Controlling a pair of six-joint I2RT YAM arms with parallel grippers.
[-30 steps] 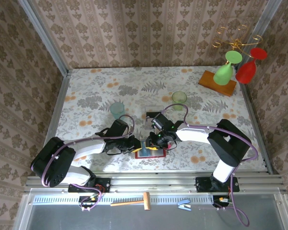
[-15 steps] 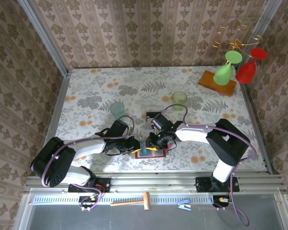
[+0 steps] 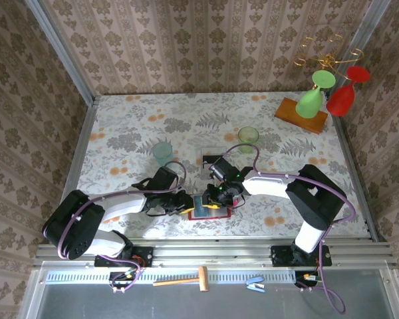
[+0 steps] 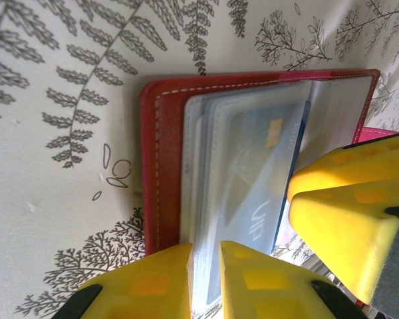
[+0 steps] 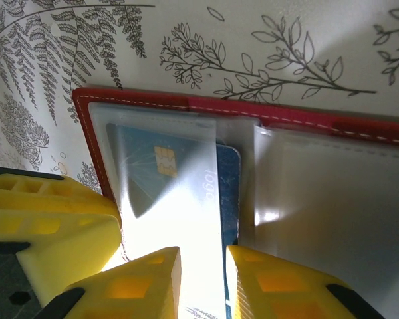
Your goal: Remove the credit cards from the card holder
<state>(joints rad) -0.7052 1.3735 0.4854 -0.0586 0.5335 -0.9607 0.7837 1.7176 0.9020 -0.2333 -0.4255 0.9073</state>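
Note:
The red card holder (image 3: 206, 211) lies open on the table between both arms, its clear sleeves facing up. A dark blue credit card (image 4: 259, 173) sits in a sleeve, one long edge poking out toward the fold (image 5: 229, 193). My left gripper (image 4: 205, 266) is slightly open over the stack of clear sleeves at the card holder's (image 4: 163, 166) left edge. My right gripper (image 5: 201, 279) is partly open over the sleeve and the blue card's exposed edge, just inside the red border (image 5: 253, 106). In the top view the left gripper (image 3: 188, 205) and right gripper (image 3: 221, 199) almost touch.
A teal cup (image 3: 163, 153) and a green cup (image 3: 248, 135) stand behind the arms, with a clear box (image 3: 211, 158) between them. A wooden stand (image 3: 300, 114) at the back right carries a green glass (image 3: 312, 98) and a red glass (image 3: 342, 97). A hammer (image 3: 183, 280) lies on the front ledge.

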